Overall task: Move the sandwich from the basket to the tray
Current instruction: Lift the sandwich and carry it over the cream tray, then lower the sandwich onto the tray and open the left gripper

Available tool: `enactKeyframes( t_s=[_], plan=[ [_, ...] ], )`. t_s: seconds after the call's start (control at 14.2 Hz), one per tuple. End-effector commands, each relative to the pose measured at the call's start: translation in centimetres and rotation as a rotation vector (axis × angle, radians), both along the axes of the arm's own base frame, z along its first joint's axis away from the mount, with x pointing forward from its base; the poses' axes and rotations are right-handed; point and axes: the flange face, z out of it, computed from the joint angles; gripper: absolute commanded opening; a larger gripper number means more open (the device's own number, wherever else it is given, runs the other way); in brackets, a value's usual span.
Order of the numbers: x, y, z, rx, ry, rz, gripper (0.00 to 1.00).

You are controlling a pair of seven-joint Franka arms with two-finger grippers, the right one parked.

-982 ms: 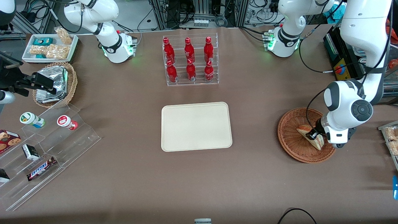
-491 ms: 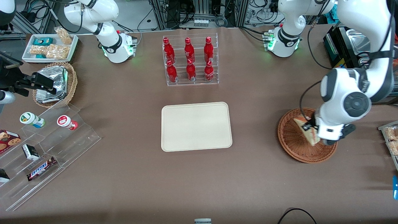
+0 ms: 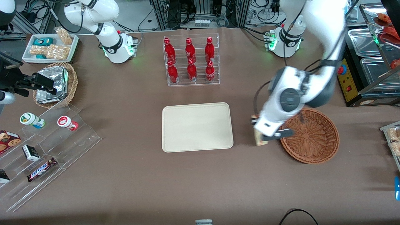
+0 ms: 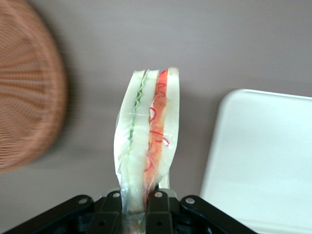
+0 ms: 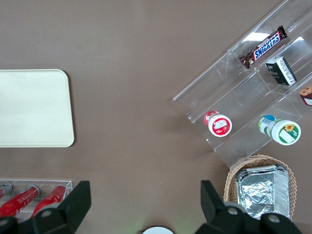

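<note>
My gripper (image 3: 258, 135) is shut on the sandwich (image 4: 147, 141), a wrapped wedge of pale bread with green and red-orange filling at its edge. It hangs above the bare table, between the reddish-brown wicker basket (image 3: 315, 147) and the cream tray (image 3: 197, 126). Both the basket (image 4: 27, 97) and the tray (image 4: 263, 156) show in the left wrist view, one on each side of the sandwich. In the front view only a sliver of the sandwich (image 3: 258, 140) shows under the wrist. Nothing lies in the basket or on the tray.
A clear rack of red bottles (image 3: 191, 61) stands farther from the front camera than the tray. Toward the parked arm's end are a tan basket with foil packets (image 3: 54, 84), a white snack tray (image 3: 50, 47) and a clear stepped stand with snacks (image 3: 40, 150).
The gripper has lifted the sandwich out of the basket and carried it sideways toward the tray. The basket now lies bare.
</note>
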Motion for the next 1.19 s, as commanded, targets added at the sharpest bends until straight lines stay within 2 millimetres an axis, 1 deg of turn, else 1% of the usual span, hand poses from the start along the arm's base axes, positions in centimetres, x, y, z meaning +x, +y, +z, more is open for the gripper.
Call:
enactKeyframes(
  t_s=[0.0, 0.14, 0.21, 0.28, 0.42, 0.56, 0.7, 0.77, 0.98, 1.05, 1.12],
  plan=[
    [0.3, -7.9, -2.0, -0.015, -0.031, 0.047, 0.03],
    [-0.9, -13.8, -2.7, -0.028, -0.048, 0.056, 0.03],
    [-1.6, -16.2, -3.2, -0.033, -0.053, 0.062, 0.03],
    [-2.7, -18.3, -3.6, -0.035, -0.056, 0.058, 0.02],
    [-4.5, -21.8, -4.6, -0.042, -0.068, 0.035, 0.02],
    [-5.8, -24.0, -5.6, -0.066, -0.088, 0.009, 0.02],
    [-6.9, -25.5, -6.9, -0.075, -0.099, 0.004, 0.03],
    [-7.5, -26.0, -7.1, -0.075, -0.101, -0.005, 0.03],
    [-8.0, -26.3, -8.6, -0.048, -0.105, -0.025, 0.05],
    [-8.0, -26.3, -8.9, -0.045, -0.101, -0.018, 0.09],
    [-8.1, -26.3, -8.9, -0.043, -0.102, -0.005, 0.28]
  ],
)
